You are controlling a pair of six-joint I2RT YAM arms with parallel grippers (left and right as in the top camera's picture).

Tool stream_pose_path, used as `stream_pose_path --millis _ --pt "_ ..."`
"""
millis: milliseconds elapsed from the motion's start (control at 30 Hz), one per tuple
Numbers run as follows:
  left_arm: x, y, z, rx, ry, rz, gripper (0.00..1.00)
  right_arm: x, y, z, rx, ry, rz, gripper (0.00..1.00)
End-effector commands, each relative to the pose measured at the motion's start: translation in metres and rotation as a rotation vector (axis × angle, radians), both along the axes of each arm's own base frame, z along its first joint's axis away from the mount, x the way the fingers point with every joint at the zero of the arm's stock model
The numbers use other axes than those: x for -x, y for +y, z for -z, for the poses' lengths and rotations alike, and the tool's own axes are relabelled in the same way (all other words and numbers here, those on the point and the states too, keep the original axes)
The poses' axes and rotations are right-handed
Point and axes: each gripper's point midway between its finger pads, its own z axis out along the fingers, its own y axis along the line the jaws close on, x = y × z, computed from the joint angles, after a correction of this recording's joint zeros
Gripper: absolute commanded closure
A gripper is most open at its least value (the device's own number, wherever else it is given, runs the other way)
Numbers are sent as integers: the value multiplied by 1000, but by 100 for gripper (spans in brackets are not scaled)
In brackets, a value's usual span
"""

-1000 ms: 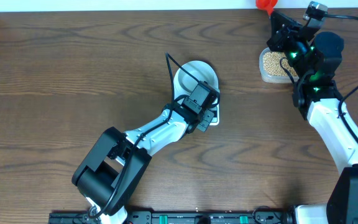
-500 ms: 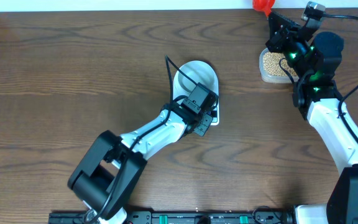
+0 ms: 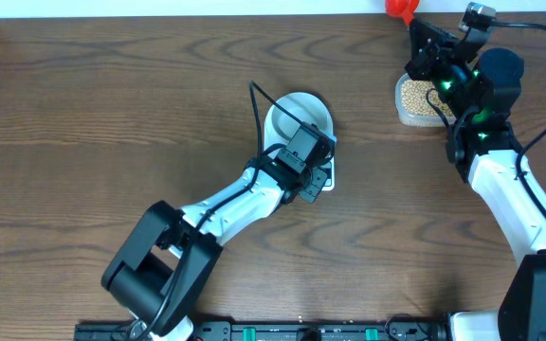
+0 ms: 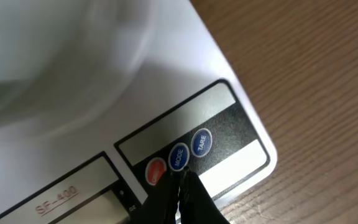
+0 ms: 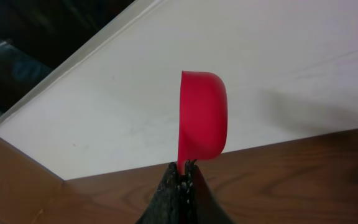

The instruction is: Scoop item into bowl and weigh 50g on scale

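Note:
The white scale (image 3: 324,175) lies mid-table with the pale bowl (image 3: 299,121) on it. In the left wrist view the scale (image 4: 185,56) shows red, blue MODE and blue TARE buttons. My left gripper (image 4: 180,176) is shut, its tips at the MODE button (image 4: 178,157). It also shows in the overhead view (image 3: 313,178). My right gripper (image 5: 183,167) is shut on the handle of a red scoop (image 5: 201,124), held up sideways. The scoop (image 3: 402,8) is at the table's back edge. The tan beans (image 3: 416,95) fill a clear container at the back right.
A white wall (image 5: 278,74) stands behind the table's far edge. A black cable (image 3: 271,102) arcs over the bowl. The right arm (image 3: 500,185) stretches along the right side of the wooden table (image 3: 112,142).
The left arm's base and elbow shifted slightly left. The left gripper stays at the scale's buttons. The right arm and scoop have barely moved.

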Motion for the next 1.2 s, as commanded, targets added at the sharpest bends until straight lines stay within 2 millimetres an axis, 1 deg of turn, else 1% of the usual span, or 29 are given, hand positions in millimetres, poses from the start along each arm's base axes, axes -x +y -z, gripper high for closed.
stream_pose_path --millis 0,100,300,667,733,800,933,1033,1167 --pt "0 4 11 -14 17 -8 93 -2 5 -11 15 -30 -13 99" --pt "-2 4 12 -14 15 -12 92 -2 5 -11 16 -29 -13 99" --pt "-15 13 18 -32 -13 -50 93 -2 4 -9 16 -21 -13 99" --pt "-14 13 18 -34 -11 -50 93 -2 4 -6 28 -12 -9 99" --pt "-13 13 19 -34 -3 -47 93 -2 4 -6 28 -12 -10 99" --pt "-6 11 22 -21 31 -30 93 -2 4 -6 28 -12 -9 99" --pt "5 12 39 -37 96 -17 93 -2 3 -6 31 -13 -6 99" --pt "8 12 47 -38 121 -20 93 -2 3 -6 31 -13 -6 99" --pt "8 12 48 -40 121 -19 93 -2 3 -6 31 -13 -6 99"
